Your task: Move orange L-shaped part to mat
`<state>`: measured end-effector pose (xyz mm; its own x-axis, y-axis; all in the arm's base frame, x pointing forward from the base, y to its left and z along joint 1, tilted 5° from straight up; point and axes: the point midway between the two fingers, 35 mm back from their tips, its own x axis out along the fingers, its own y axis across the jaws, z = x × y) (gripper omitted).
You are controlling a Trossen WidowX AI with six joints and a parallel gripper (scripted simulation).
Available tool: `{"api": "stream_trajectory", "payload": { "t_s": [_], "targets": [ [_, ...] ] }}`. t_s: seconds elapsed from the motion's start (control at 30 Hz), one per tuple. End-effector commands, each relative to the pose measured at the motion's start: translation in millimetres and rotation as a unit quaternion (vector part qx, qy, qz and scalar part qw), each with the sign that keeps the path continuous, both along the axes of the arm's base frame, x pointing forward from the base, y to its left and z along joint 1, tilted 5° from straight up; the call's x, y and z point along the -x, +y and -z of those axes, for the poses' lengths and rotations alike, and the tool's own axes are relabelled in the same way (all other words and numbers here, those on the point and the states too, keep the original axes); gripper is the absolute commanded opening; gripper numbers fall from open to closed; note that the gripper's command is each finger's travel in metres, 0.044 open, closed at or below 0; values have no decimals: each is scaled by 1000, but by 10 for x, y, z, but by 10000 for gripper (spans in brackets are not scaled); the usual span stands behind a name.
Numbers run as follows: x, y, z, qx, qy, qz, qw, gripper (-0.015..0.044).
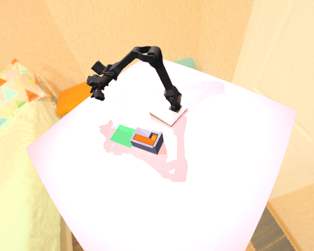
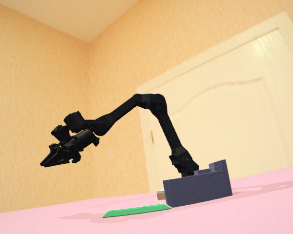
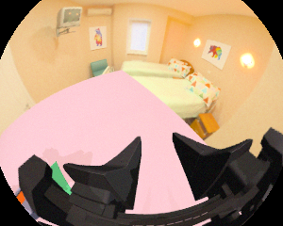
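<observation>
Right now my claw [image 2: 47,162] hangs high in the air with nothing in it, its fingers drawn about halfway together and pointing outward and down. Below it and back toward my base sits the grey tray [image 1: 155,146] on the pink tabletop [image 1: 205,162], with the orange L-shaped part [image 1: 143,138] lying flush in its pocket. The green mat [image 1: 121,135] lies just beside the tray, on the side nearer my claw. The part's long bar points toward the mat, while the L-shaped end I must press sits at the far end of the tray from me. I judge I must come down and reach back past the mat, over the whole bar, to that far end.
</observation>
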<state>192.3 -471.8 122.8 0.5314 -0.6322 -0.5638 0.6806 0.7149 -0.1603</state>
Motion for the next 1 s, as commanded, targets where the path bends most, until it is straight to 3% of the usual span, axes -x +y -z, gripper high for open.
{"api": "stream_trajectory", "payload": {
  "t_s": [0.0, 0.23, 0.43, 0.6, 0.8, 0.97],
  "targets": [
    [-567, 471, 1, -55, 13, -50, 997, 180],
    [-1362, 1678, -32, -153, 70, -149, 974, 180],
    [-1623, 2803, -91, -213, 149, -234, 937, 180],
    [-1521, 3776, -199, -243, 238, -297, 892, 180],
    [-1039, 4734, -401, -251, 357, -348, 830, 180],
    [-877, 4916, -462, -247, 386, -358, 814, 180]
  ]
}}
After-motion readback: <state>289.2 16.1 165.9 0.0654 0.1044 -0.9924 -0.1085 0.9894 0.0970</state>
